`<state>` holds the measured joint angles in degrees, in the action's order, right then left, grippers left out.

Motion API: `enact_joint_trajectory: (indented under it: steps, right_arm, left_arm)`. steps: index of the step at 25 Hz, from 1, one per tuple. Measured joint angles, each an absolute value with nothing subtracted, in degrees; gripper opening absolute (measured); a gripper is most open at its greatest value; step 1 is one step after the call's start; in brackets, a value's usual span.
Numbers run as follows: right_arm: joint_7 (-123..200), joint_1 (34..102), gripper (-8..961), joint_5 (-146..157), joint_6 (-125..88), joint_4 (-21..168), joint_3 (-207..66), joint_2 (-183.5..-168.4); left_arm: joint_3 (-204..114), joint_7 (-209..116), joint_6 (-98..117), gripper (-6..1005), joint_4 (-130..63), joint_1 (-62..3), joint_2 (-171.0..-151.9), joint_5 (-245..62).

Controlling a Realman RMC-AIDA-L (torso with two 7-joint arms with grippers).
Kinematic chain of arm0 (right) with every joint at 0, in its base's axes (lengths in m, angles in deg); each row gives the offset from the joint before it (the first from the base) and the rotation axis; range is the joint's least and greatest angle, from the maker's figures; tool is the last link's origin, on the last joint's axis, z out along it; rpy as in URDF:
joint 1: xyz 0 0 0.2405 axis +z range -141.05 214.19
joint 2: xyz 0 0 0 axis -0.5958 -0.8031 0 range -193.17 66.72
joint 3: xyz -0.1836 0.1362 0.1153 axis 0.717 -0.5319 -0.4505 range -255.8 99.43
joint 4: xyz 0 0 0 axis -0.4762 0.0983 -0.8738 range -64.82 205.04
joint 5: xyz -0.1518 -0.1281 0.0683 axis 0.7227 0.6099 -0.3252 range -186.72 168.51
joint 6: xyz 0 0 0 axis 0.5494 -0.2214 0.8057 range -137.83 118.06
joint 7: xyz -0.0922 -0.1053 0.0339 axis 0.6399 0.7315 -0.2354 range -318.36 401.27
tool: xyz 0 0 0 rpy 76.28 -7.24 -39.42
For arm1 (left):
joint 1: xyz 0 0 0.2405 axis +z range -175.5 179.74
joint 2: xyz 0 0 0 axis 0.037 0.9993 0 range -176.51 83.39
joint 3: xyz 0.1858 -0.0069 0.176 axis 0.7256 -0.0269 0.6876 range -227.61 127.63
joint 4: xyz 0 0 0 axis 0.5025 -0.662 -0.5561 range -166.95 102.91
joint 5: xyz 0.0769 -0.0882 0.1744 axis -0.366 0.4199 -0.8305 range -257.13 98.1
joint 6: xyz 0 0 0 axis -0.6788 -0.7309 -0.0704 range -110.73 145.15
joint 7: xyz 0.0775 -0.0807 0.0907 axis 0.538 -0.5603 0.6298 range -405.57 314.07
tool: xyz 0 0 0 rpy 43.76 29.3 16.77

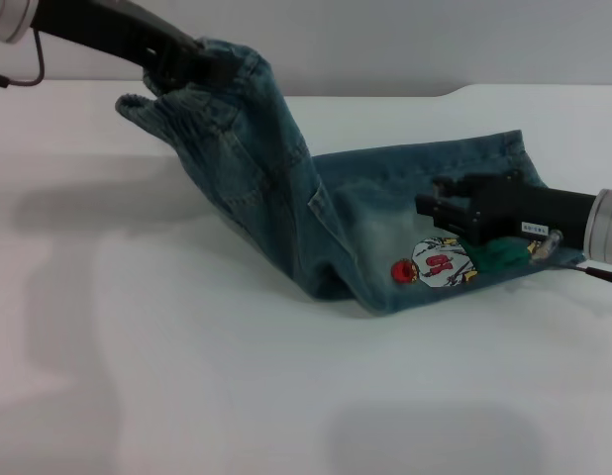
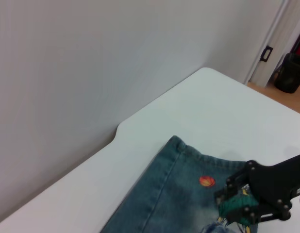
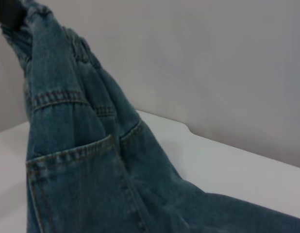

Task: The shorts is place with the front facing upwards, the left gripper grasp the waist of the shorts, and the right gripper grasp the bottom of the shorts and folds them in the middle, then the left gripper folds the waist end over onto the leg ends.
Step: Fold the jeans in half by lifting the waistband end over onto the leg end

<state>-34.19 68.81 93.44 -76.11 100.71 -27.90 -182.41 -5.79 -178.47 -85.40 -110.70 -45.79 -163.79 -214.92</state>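
The blue-green denim shorts (image 1: 286, 198) lie folded lengthwise, with a colourful cartoon patch (image 1: 437, 265) facing up near the fold. My left gripper (image 1: 187, 64) is shut on the waist of the shorts (image 1: 157, 104) and holds it high above the table at the far left, so the denim hangs down in a slope. In the right wrist view the ruffled waist (image 3: 77, 46) and a stitched pocket (image 3: 72, 184) fill the picture. My right gripper (image 1: 430, 203) lies low over the leg part, just above the patch. The leg ends (image 1: 514, 148) rest flat at the right.
The white table (image 1: 187, 396) spreads wide in front and to the left of the shorts. A pale wall (image 2: 91, 73) runs behind its notched back edge (image 2: 118, 128). A black bin (image 2: 291, 73) stands on the floor beyond the table's far corner.
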Motion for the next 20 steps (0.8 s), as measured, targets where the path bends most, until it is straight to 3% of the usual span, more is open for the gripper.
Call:
enact_joint_trajectory:
  steps: [20]
  right_arm:
    - [-31.14,73.22,349,87.25,-69.57,95.05,-26.68,-182.39]
  left_arm:
    - [-0.62,-184.61,-87.99,108,-119.05,-48.56,-164.06,-210.73]
